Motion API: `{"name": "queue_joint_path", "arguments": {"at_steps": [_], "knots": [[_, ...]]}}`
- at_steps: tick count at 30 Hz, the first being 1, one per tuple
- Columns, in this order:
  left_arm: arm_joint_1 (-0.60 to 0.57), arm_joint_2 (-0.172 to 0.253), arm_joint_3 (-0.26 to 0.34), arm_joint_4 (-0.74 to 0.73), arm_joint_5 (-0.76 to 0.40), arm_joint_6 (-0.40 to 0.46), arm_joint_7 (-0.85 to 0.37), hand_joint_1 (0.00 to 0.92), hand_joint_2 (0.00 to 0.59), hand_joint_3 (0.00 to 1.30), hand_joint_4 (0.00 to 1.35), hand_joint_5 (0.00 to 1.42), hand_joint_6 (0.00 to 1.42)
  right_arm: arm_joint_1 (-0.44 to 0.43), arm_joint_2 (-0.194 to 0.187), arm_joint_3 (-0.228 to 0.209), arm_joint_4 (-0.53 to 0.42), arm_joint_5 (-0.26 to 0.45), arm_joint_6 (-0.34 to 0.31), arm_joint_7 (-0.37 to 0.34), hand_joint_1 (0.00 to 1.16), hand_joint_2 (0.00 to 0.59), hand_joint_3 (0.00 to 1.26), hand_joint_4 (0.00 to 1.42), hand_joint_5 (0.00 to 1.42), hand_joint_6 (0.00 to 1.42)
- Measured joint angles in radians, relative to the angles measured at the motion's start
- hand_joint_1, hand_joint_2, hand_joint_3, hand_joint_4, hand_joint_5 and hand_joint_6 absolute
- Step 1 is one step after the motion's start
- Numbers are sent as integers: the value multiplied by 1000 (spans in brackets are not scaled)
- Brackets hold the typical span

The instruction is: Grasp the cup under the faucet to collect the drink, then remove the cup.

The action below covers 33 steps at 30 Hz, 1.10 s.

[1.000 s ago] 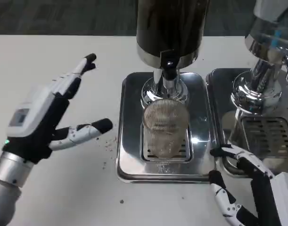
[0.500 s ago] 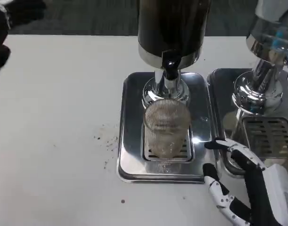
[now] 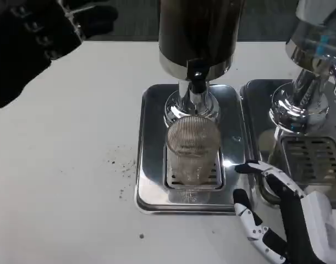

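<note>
head view: the ribbed glass cup point(image 3: 192, 147) stands upright on the drip tray point(image 3: 151, 181) under the faucet point(image 3: 197, 82), up-left of the right hand point(image 3: 283, 220), whose fingers are spread, empty, nearer. left hand point(image 3: 30, 38): cannot tell.

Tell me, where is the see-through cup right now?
In the head view, the cup stands near the middle, on the grate of the shiny drip tray right under the dark dispenser's faucet. The right hand is apart from it.
</note>
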Motion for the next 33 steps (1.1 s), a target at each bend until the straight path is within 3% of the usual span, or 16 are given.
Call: {"name": "queue_joint_path", "arguments": {"at_steps": [3, 8, 15, 25, 33], "knots": [[-33, -32, 3, 12, 7, 97, -42, 0, 89, 115, 59, 110, 94, -1, 10, 5, 3, 0, 0, -12, 407, 420, 433, 294, 294, 290], [-61, -85, 4, 10, 44, 161, -52, 0, 90, 84, 36, 103, 75, -1, 16, 8, 9, -1, 0, -24, 406, 420, 438, 294, 290, 287], [-107, -145, -15, 15, 97, 215, -74, 0, 75, 148, 76, 125, 89, -1, 23, 14, 20, -1, 0, -50, 404, 420, 440, 297, 289, 283], [-180, -239, -32, 90, 205, 207, -53, 0, 72, 152, 71, 126, 91, 1, 46, 30, 38, -5, 0, -91, 403, 420, 443, 308, 292, 285], [-230, -299, -7, 180, 262, 124, -8, 0, 72, 148, 68, 124, 81, 1, 51, 35, 42, -5, 0, -115, 399, 424, 446, 308, 298, 287]]}}
